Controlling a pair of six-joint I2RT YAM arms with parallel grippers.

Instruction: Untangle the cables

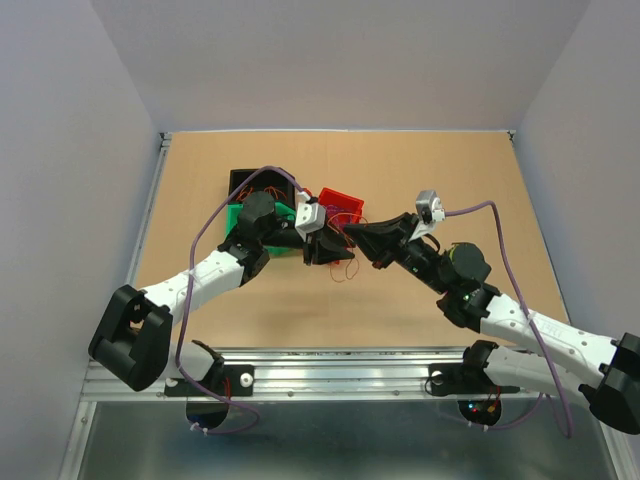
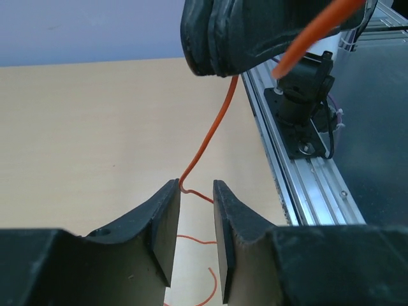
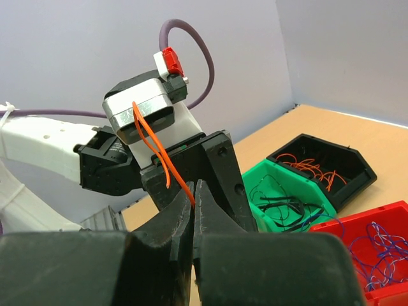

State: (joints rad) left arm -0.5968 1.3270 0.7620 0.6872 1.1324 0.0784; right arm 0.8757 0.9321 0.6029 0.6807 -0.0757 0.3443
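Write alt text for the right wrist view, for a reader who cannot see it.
The right claw is shut on a thin orange cable that arcs up before the left arm. Right of it stand a black bin holding orange wires, a green bin holding black wires and a red bin holding purple wires.

On the table point(image 1: 450, 170) stand a back bin point(image 1: 243, 180), a front bin point(image 1: 234, 216) at its 6 o'clock and a side bin point(image 1: 345, 203) at their 3 o'clock. At that bin's 6 o'clock a cable point(image 2: 218, 121) runs from left gripper point(image 2: 196, 191) to right gripper point(image 3: 194, 191).
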